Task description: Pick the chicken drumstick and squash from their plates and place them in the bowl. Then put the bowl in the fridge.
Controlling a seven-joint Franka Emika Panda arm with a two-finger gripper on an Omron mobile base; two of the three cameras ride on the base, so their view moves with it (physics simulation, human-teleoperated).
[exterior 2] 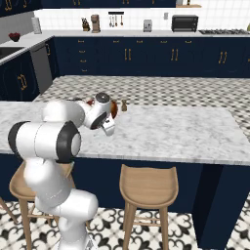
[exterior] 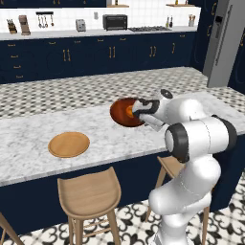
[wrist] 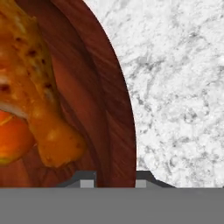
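Toward the far edge of the marble surface [exterior: 28, 143], the tool [wrist: 114, 180] sits low over the rim of the bowl [exterior: 122, 114], and the hand view shows why: one dark fingertip rises just inside the reddish-brown wall and the other just outside it, so the rim runs between them, placed for a pinch on the wall and not a grab at the contents. The fingertips appear to hug the rim closely, but I cannot tell whether they are actually clamped on it or just set around it. Inside the bowl lie the chicken drumstick [wrist: 39, 92], its narrow end pointing toward the fingers, and the squash [wrist: 13, 135], a bright orange lump tucked against it; both foods seem to be gathered already, which would leave only the carrying. The tan plate [exterior: 69, 144] rests bare well apart on the same surface, to the left in the left base view. The fridge [exterior: 225, 43] stands beyond the far right end of the surface, so I judge a firm hold on the rim matters, since a tilted bowl could spill both items during the trip.
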